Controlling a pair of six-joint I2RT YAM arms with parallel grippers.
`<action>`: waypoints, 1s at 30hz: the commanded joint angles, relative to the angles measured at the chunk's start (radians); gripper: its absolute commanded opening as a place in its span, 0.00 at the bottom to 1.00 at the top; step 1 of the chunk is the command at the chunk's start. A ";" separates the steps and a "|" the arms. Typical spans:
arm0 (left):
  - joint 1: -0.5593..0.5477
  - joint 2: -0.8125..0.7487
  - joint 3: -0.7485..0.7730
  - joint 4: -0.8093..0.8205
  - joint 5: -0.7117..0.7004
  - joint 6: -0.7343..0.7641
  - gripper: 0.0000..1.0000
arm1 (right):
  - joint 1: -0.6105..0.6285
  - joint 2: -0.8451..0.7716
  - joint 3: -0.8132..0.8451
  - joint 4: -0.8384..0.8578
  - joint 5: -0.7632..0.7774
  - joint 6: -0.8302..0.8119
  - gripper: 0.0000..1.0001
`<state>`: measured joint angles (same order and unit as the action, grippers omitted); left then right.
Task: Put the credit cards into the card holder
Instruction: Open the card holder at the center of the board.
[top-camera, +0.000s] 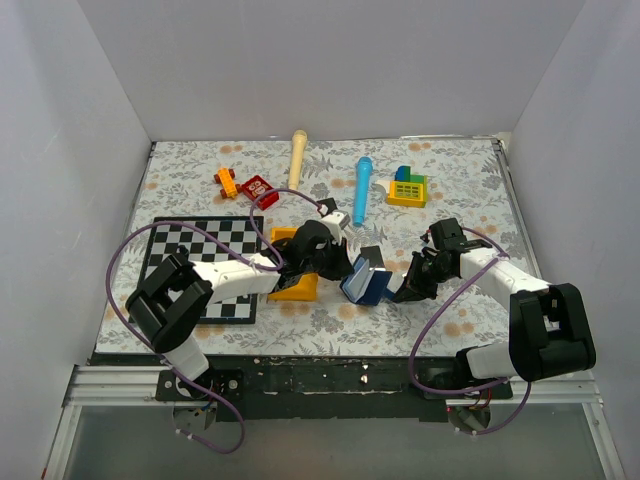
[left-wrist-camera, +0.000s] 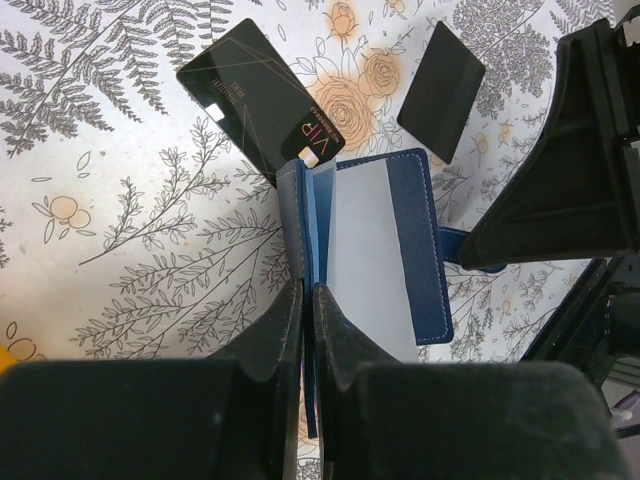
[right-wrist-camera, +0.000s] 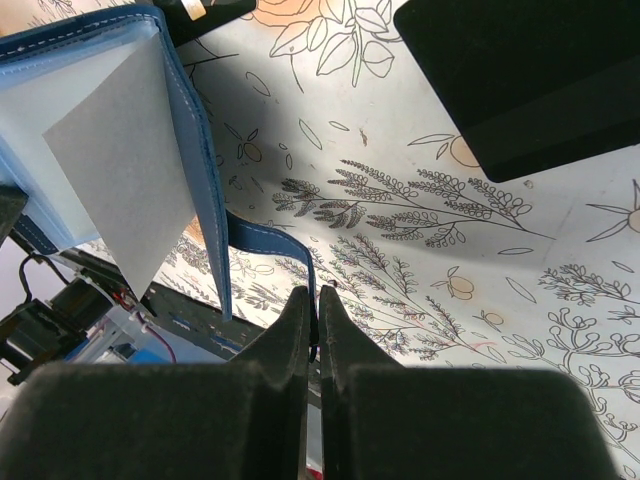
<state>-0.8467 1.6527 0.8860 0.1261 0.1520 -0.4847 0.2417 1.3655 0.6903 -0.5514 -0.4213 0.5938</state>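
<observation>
Where the overhead camera looks down on the floral worktop (top-camera: 480, 190), the card holder (top-camera: 365, 285) stands open on its edge near the front. It sits between the left hand (top-camera: 343, 270) and the right hand (top-camera: 402, 292), with a chessboard (top-camera: 200, 265) and a yellow block (top-camera: 295, 285) off to the left.

From the left wrist, the left hand's fingers (left-wrist-camera: 285, 340) are clenched on the near edge of the card holder, whose pale blue inside is turned toward the camera. Beyond it, flat on the worktop, lie the VIP credit card (left-wrist-camera: 255, 95), one corner right at the holder's spine, and the plain black credit card (left-wrist-camera: 440, 90), just apart from the holder.

From the right wrist, the right hand is clamped on the holder's navy strap (right-wrist-camera: 270, 240). The plain black credit card lies near, off to the upper right.
</observation>
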 joint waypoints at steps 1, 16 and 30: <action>-0.002 0.009 0.037 0.029 0.041 -0.008 0.00 | -0.005 -0.009 0.017 -0.004 -0.001 -0.015 0.01; -0.011 -0.045 0.051 -0.016 0.008 0.038 0.00 | -0.005 -0.138 0.083 -0.094 0.107 -0.037 0.30; -0.084 -0.068 0.094 -0.075 -0.068 0.064 0.00 | -0.005 -0.267 0.060 0.015 0.023 -0.019 0.28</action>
<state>-0.9154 1.6363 0.9382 0.0559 0.1062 -0.4297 0.2413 1.1206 0.7567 -0.5941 -0.3683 0.5713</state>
